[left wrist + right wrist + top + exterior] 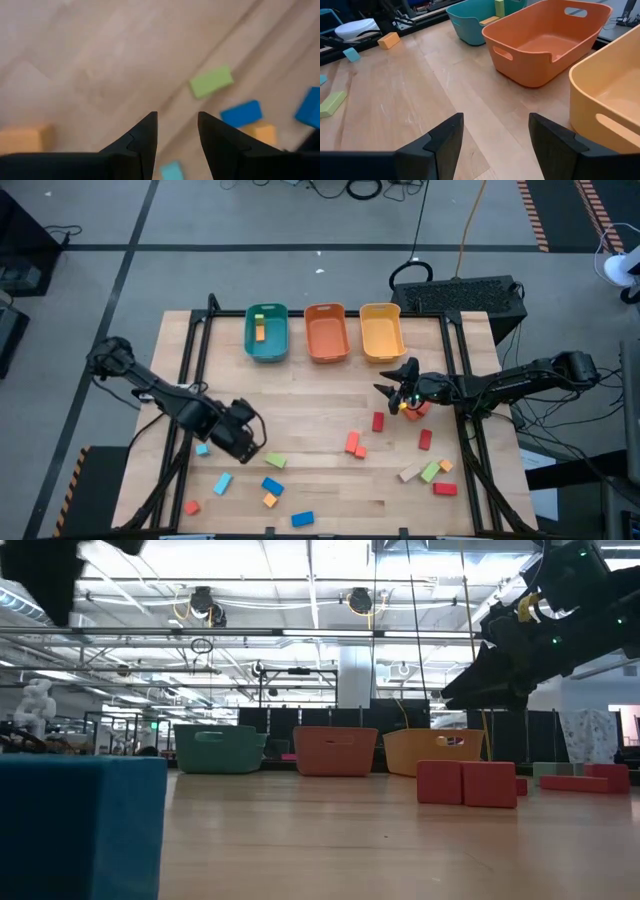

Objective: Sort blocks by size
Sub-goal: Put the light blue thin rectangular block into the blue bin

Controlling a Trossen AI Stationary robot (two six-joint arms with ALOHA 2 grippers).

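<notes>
Wooden blocks lie scattered over the near half of the table: red blocks [378, 421], an orange one [352, 442], a green one [275, 462], blue ones [272, 485] and tan and green ones [420, 472] at the near right. My left gripper [256, 442] is open and empty above the table at the left. The green block [211, 81] and a blue block [241, 113] lie ahead of it. My right gripper [393, 380] is open and empty, raised above the table in front of the yellow bin [610, 95]. An orange-red block [416, 409] lies just beneath that arm.
Three bins stand in a row at the far edge: teal [266, 345], holding a green and an orange block, orange [326, 348] and yellow [381, 345]. A blue block [80, 825] lies close to the low camera. The middle of the table [320, 395] is bare wood.
</notes>
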